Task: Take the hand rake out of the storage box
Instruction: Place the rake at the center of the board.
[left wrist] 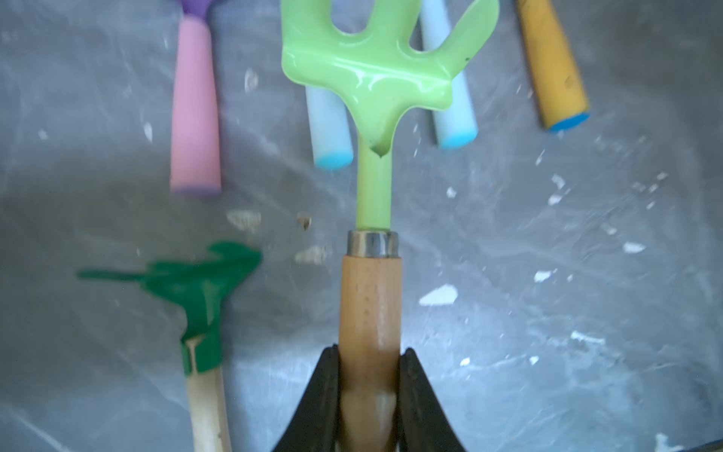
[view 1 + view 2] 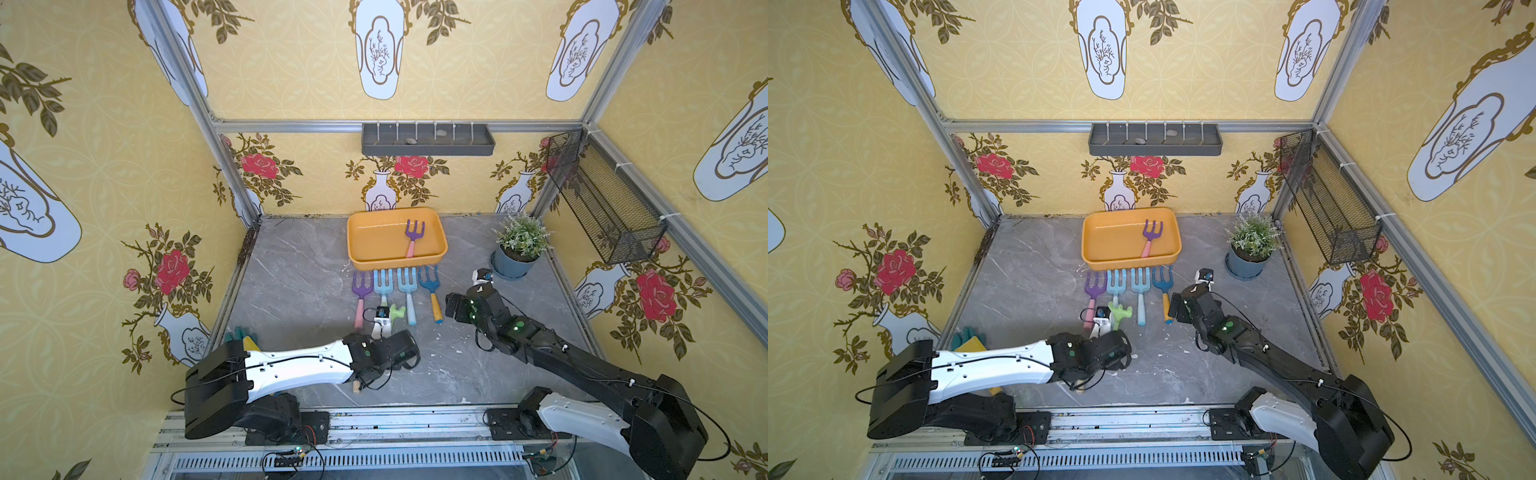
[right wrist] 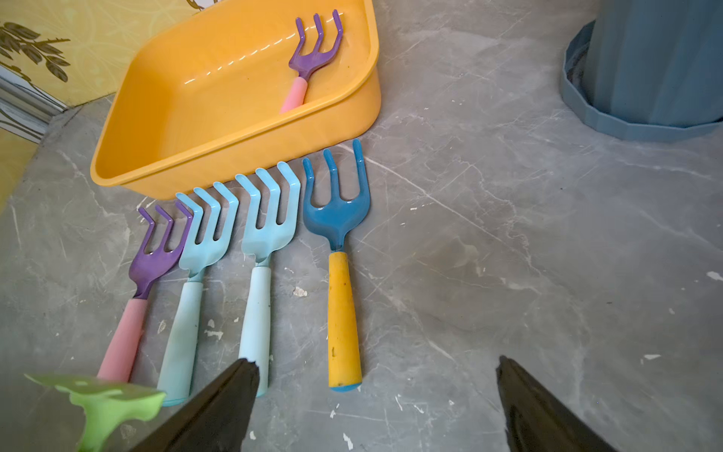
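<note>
My left pincer (image 1: 369,349) is clamped on the green rake (image 1: 375,78) by its wooden handle, tines forward. The right pincer (image 3: 375,362) gapes, probably ready for the 1 purple hand rake (image 2: 413,235) lying in the storage box (image 2: 374,259).

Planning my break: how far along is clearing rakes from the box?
Done: four rakes lined up on the table before the box. In hand: the left pincer grips a light green rake by its handle. Left: one purple rake in the box; right pincer open.
</note>
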Robot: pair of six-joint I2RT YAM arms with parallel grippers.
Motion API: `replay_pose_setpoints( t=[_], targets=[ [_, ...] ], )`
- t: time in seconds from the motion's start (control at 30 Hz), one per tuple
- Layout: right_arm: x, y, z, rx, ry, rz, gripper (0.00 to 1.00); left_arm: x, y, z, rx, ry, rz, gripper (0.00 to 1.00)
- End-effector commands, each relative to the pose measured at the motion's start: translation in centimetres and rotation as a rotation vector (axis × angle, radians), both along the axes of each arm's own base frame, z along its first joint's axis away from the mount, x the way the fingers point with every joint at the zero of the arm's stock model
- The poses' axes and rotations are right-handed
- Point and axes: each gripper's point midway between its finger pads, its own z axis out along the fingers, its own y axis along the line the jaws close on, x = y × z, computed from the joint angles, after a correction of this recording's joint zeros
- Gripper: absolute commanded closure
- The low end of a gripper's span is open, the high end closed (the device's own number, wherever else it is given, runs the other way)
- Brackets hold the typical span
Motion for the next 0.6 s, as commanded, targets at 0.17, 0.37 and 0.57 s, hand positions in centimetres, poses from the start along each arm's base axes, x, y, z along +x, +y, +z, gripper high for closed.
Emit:
replay_pose_setpoints(
  t=[0.17, 0.37, 0.57],
  targets=[
    [-0.6, -0.4, 0.1, -0.03, -0.004, -0.036, 0.02, -2.2, 0.8, -4.2, -0.052, 0.042, 0.2, 1.0],
    [-0.8, -0.3, 0.1, -0.033, -0.004, -0.034, 0.03, -2.6, 1.1, -5.1, -0.051, 0.062, 0.205, 0.86],
    [-0.9, -0.4, -0.3, -0.037, -0.001, -0.036, 0.02, -2.6, 1.0, -5.3, -0.018, 0.066, 0.193, 0.78]
  ],
)
